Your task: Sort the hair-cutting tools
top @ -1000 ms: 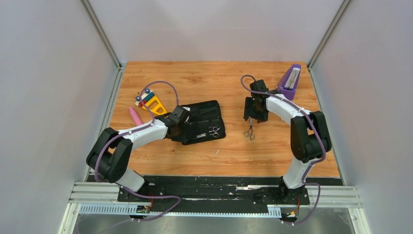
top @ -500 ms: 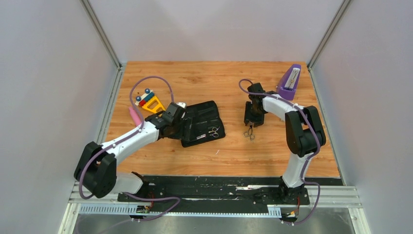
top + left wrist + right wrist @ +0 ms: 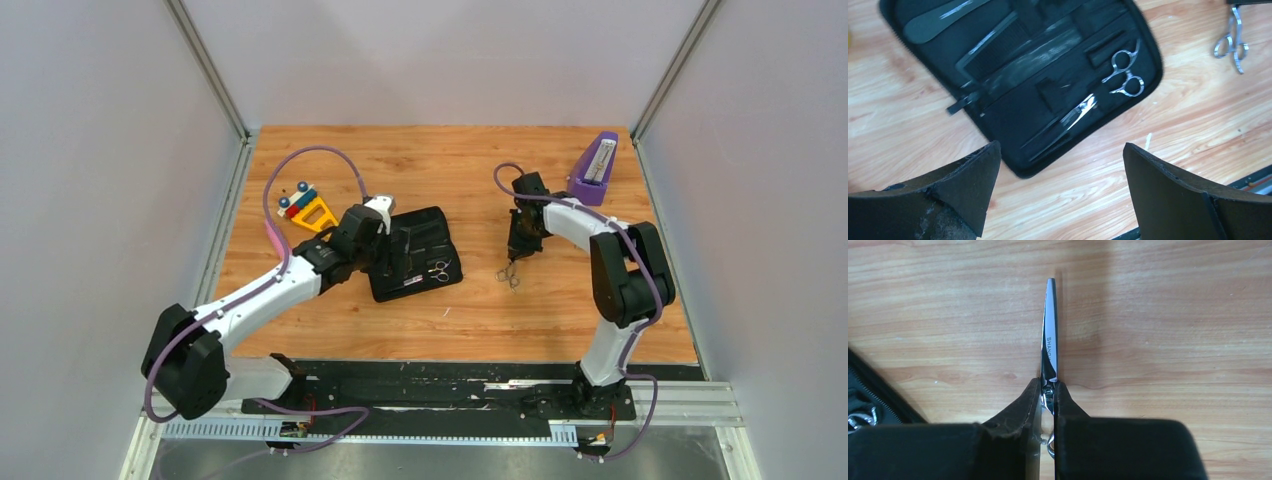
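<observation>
Left arm (image 3: pixel 262 293) stretched farther over case (image 3: pixel 1018 115), left end effector (image 3: pixel 1060 150) agape; right end effector (image 3: pixel 1048 385) clenching scissors (image 3: pixel 1049 335).

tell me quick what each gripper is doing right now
left gripper: open, empty, above the black case
right gripper: closed on the silver scissors

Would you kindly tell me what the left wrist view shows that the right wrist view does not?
Left wrist only: the open left gripper and the combs inside the case. Right wrist only: the right gripper shut on the scissors near their pivot, and lettering on the blade. Both: those scissors, the case and the table.
</observation>
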`<action>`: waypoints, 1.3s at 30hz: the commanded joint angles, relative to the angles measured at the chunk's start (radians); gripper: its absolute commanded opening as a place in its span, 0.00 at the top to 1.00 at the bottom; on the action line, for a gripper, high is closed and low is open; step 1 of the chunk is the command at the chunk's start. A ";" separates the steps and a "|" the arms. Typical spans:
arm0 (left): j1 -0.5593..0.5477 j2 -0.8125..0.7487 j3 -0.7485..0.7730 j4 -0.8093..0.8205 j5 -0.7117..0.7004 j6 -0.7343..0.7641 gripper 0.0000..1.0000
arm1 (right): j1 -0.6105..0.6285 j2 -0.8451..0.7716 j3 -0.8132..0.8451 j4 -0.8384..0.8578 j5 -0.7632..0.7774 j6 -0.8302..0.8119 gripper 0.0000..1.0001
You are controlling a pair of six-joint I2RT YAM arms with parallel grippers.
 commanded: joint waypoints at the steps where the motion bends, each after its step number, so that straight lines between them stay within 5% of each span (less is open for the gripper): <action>1: -0.029 0.071 0.064 0.179 0.059 -0.011 0.00 | 0.000 -0.091 -0.021 0.076 -0.065 0.040 1.00; 14: -0.096 0.351 0.188 0.411 0.211 -0.068 0.00 | 0.001 -0.244 -0.113 0.243 -0.233 0.174 1.00; 23: -0.125 0.400 0.231 0.464 0.222 -0.082 0.02 | -0.001 -0.363 -0.140 0.367 -0.339 0.365 1.00; 39: -0.132 0.271 0.048 0.786 0.201 -0.191 0.31 | 0.027 -0.449 -0.219 0.485 -0.370 0.562 1.00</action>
